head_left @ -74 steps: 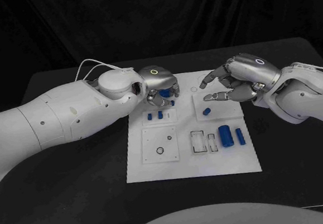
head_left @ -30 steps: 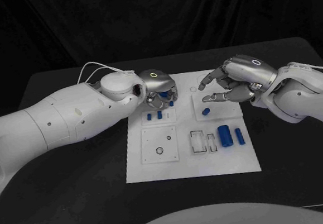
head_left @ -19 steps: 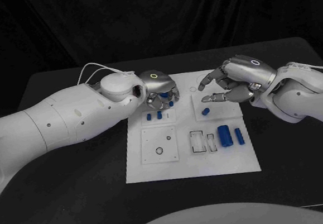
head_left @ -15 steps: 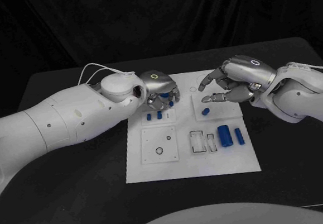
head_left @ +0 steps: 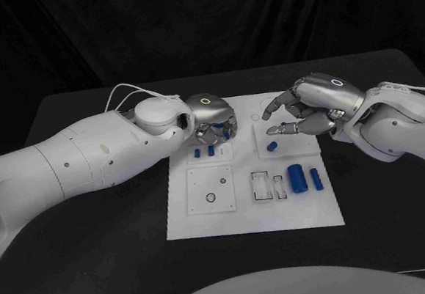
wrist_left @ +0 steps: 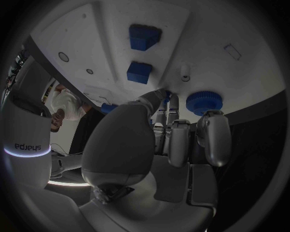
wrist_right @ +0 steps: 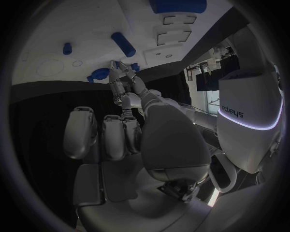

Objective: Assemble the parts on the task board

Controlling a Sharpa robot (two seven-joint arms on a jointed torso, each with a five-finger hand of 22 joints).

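**Left hand working a part at the board's far edge**

The board [head_left: 252, 215] lies mid-table [head_left: 96, 230]. The left hand [head_left: 208, 118] is bent down over its far left corner, fingers [wrist_left: 181, 142] curled toward the surface just beside a round blue gear [wrist_left: 204, 102]. Whether it actually grips a part I cannot tell; its fingertips hide the contact. Two square blue blocks [wrist_left: 139, 72] sit on the board a little nearer me than the fingers.

The right hand [head_left: 308, 107] hovers over the far right corner with fingers apart and nothing in it, just above a small blue peg [head_left: 272, 145]. A blue cylinder [head_left: 298, 178] and a thinner bar [head_left: 316, 179] lie loose near the right edge, beside the empty rectangular slots [head_left: 268, 185].

My reading: the step in hand is picking up a small blue part beside the gear at the far left. Next likely calls for gripping it squarely, then lifting it clear without dragging the blocks.
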